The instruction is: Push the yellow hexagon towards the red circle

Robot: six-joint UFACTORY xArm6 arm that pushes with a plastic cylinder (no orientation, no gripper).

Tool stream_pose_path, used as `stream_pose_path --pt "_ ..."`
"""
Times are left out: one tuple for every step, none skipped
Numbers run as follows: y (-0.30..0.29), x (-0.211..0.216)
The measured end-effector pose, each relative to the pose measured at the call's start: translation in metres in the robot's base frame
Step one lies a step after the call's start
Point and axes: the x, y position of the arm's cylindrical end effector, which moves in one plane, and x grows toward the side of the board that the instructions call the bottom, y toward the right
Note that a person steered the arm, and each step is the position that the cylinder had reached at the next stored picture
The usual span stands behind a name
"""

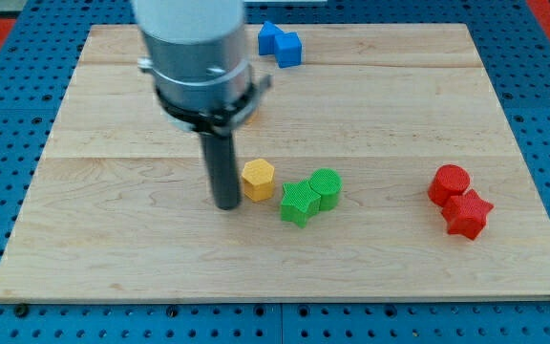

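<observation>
The yellow hexagon (258, 179) lies near the middle of the wooden board. My tip (227, 204) rests on the board just to the left of it, close to touching. The red circle (449, 182) lies far to the view's right, with a red star (468, 214) touching it on its lower right. A green star (299, 203) and a green circle (325, 186) sit right of the yellow hexagon, between it and the red circle.
Two blue blocks (280, 44) lie together at the view's top, near the board's far edge. An orange-yellow block (252, 112) peeks out from behind the arm's body. The wooden board (113, 258) sits on a blue pegboard surface.
</observation>
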Motion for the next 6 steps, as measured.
stream_pose_path --pt "0.033 -0.058" --pt "0.018 -0.067" --pt "-0.007 -0.087" --pt "0.042 -0.106" --pt "0.153 -0.101" --pt "0.162 -0.089"
